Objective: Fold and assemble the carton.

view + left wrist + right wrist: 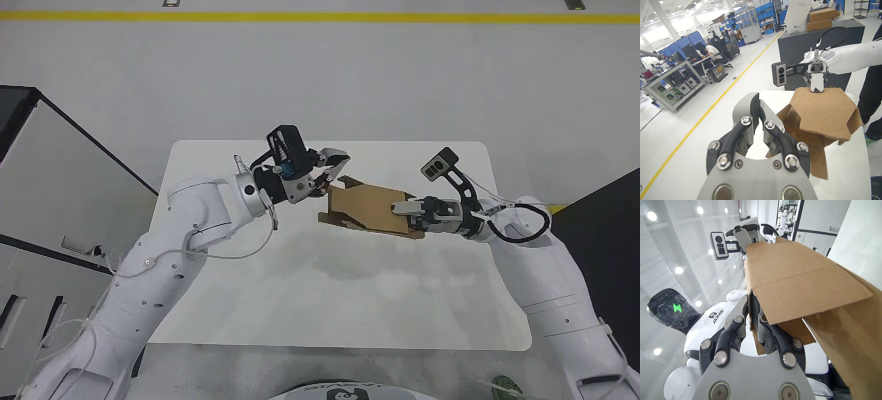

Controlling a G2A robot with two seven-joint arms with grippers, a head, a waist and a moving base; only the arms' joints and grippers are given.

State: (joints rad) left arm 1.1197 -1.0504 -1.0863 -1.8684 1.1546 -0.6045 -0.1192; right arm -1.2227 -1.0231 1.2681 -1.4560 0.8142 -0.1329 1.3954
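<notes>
A brown cardboard carton (365, 205), partly folded with loose flaps, is held above the middle of the white table (300, 300). My right gripper (402, 208) is shut on the carton's right end; in its wrist view the fingers (754, 306) pinch a cardboard wall, and the carton (791, 275) stretches away from them. My left gripper (335, 170) sits just off the carton's far left corner. In the left wrist view its fingers (758, 106) are shut with nothing between them, and the carton's open end (821, 111) lies right beside them. The right gripper (816, 89) grips the far edge there.
The table's front half is bare. A pale grey cabinet (30, 150) stands off the table's left side, and a dark cabinet (795, 47) stands beyond the table's right end. A yellow floor line (320, 17) runs past the far side.
</notes>
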